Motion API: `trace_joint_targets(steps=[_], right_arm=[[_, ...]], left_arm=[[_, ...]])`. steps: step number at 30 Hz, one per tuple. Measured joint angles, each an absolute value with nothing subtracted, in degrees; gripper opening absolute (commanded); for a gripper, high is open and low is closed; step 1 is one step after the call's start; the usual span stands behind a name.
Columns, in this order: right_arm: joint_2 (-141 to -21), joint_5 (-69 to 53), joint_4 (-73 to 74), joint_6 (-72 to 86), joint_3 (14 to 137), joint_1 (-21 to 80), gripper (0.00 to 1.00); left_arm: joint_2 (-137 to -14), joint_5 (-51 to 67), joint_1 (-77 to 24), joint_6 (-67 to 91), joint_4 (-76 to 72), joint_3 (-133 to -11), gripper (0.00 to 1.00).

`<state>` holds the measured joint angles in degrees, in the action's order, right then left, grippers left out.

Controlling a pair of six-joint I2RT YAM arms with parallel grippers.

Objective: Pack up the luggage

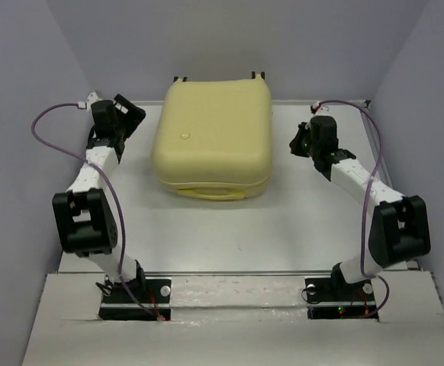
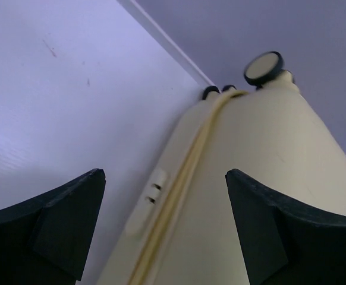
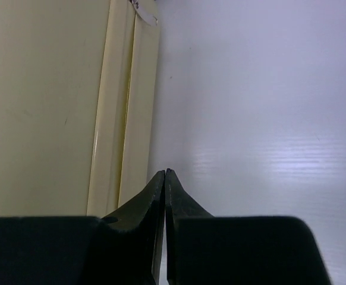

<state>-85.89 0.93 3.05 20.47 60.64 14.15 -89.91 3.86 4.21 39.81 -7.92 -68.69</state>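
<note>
Luggage [image 1: 213, 137]: closed, shell halves together, flat on the table [image 1: 207, 236] between the two tools, caster wheels [image 2: 263, 67] toward the far edge.

Left tool [image 1: 128, 114]: spread wide, holding nothing, just beside the case's flank and aimed along the seam [image 2: 179, 196], with a small recessed tab [image 2: 152, 193] ahead between the fingers. Probably posed so to work or steady that side.

Right tool [image 3: 165, 173]: pinched fully together, empty, tip close to the opposite flank near the joint line. Contact with the shell not decidable. Likely kept narrow to serve as a probe or pusher at the joint.

Judged stage: either packed and shut already, or not yet opened; impossible to tell here, contents hidden.

Around the tools: table surface, plain walls beyond, a purple cable [image 1: 36, 126] looping off each arm.

In the way: only the shut lid itself, with no loose item visible near either tool.
</note>
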Motion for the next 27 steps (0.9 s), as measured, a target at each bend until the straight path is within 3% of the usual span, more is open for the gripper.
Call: trace_joint_targets(steps=[6,12,21,27], right_arm=[[-99.6,-3.9,2.1,22.1,71.9,12.2,0.12],[-112.3,-9.8,2.3,23.9,79.6,12.1,0.12],[-115.6,-15.4,1.4,22.7,81.1,11.3,0.13],[-115.4,-15.4,1.4,18.4,81.3,10.7,0.12]], left_arm=[[-109.7,12.3,10.4,41.8,-5.8,-81.8,0.91],[-117.1,16.9,8.7,45.4,-8.1,-78.4,0.91],[-111.1,10.7,3.8,52.6,-25.0,-61.1,0.9],[-97.0,-0.5,-1.5,55.9,-34.2,-41.2,0.9]])
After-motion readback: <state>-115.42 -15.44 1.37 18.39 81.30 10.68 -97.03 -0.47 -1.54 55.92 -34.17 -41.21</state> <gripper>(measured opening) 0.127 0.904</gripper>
